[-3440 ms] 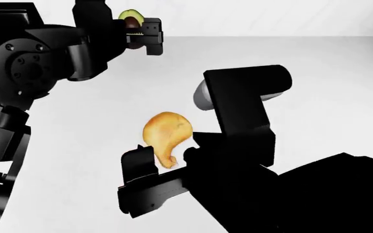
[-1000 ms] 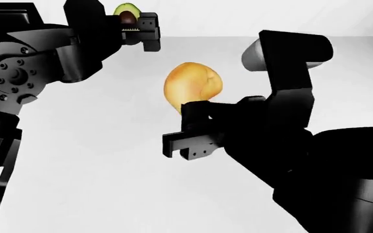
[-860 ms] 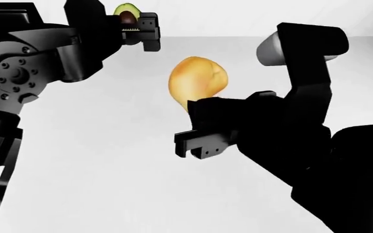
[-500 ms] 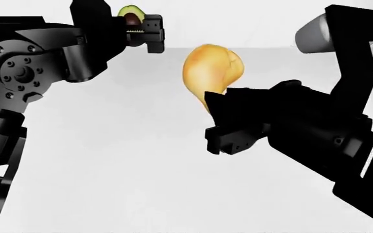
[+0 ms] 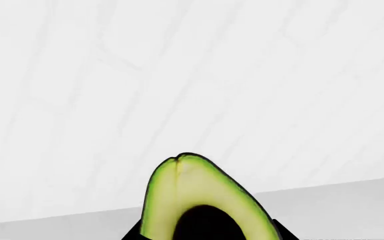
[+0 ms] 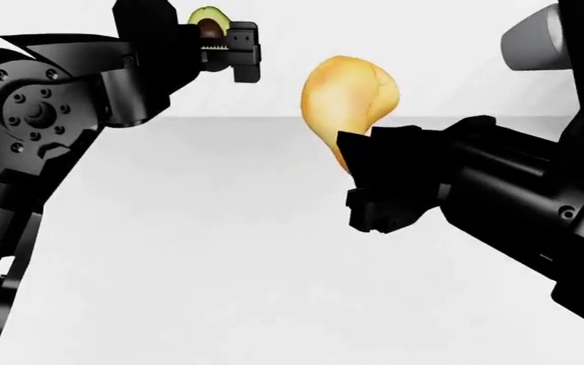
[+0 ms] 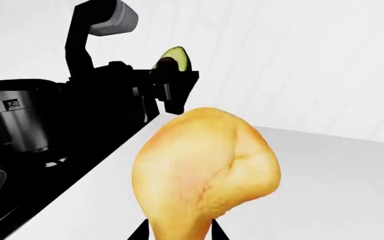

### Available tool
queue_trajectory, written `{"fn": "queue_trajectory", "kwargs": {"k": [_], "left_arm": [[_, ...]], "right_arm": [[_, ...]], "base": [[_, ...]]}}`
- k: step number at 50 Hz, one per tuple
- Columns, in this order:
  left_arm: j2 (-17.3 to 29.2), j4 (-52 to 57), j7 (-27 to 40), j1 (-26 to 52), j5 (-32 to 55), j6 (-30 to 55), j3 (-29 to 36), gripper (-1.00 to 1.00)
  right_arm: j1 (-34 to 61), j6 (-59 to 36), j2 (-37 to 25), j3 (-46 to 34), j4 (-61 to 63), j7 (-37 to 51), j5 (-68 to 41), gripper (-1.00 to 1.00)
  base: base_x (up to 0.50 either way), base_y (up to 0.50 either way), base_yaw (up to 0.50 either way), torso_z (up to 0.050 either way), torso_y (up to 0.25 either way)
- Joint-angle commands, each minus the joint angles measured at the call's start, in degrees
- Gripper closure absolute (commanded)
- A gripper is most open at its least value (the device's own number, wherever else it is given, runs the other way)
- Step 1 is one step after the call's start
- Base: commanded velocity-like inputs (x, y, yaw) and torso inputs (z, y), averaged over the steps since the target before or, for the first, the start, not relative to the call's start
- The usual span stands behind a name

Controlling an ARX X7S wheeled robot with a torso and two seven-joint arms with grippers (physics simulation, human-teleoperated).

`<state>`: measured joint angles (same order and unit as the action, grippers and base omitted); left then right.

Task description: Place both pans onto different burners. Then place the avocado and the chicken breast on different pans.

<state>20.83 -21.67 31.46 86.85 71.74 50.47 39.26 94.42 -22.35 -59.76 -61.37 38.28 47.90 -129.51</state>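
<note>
Step in hand: both foods are lifted off the white counter (image 6: 221,251) and carried; judged from this, the pans are already set and the placing of food comes next.
Left hand (image 6: 221,47): clenched on the avocado (image 6: 207,21), held high against the pale wall.
Right hand (image 6: 358,163): grasping the chicken breast (image 6: 350,95) by its narrow tip, bulbous end up, clear of the counter.
Avocado and chicken breast: well apart, neither touching any surface.
Next move: each arm likely has to swing toward the range and lower its food into a separate pan.
Head view: shows both arms at once, but no pan and no burner.
Right wrist view: alone shows the black range (image 7: 25,165) at the counter's edge, with the left arm beyond the chicken breast; whether a pan sits there cannot be told.
Left wrist view: shows only the avocado's cut face, pale green flesh and pit, before the wall.
</note>
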Motion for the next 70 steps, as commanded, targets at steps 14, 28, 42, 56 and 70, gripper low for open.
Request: {"fn": "queue_trajectory", "kwargs": {"k": [14, 28, 42, 56, 70], "left_arm": [[0.18, -0.15, 0.24, 0.48, -0.43, -1.23, 0.38, 1.00], [0.24, 0.02, 0.11, 0.46, -0.47, -1.31, 0.57, 1.00], [0.14, -0.17, 0.03, 0.54, -0.61, -1.39, 0.82, 1.00], [0.22, 0.10, 0.17, 0.55, -0.43, -1.21, 0.94, 1.00], [0.01, -2.57, -0.14, 1.14, -0.34, -0.32, 1.32, 1.00]], "right_arm": [[-0.33, -0.26, 0.22, 1.21, -0.78, -1.03, 1.88, 1.00], [-0.48, -0.60, 0.55, 1.10, -0.82, -0.62, 2.58, 1.00], [-0.77, -0.66, 0.95, 0.79, -1.20, 0.61, 3.96, 1.00], [-0.94, -0.55, 1.13, 0.96, -1.14, 0.97, 4.84, 1.00], [-1.14, -0.15, 1.00, 1.33, -0.98, 1.33, 5.34, 1.00]], "base": [[-0.11, 0.02, 0.00, 0.000, 0.000], [-0.48, 0.22, 0.00, 0.000, 0.000], [-0.44, 0.44, 0.00, 0.000, 0.000], [-0.27, 0.50, 0.00, 0.000, 0.000], [-0.04, 0.50, 0.00, 0.001, 0.000]]}}
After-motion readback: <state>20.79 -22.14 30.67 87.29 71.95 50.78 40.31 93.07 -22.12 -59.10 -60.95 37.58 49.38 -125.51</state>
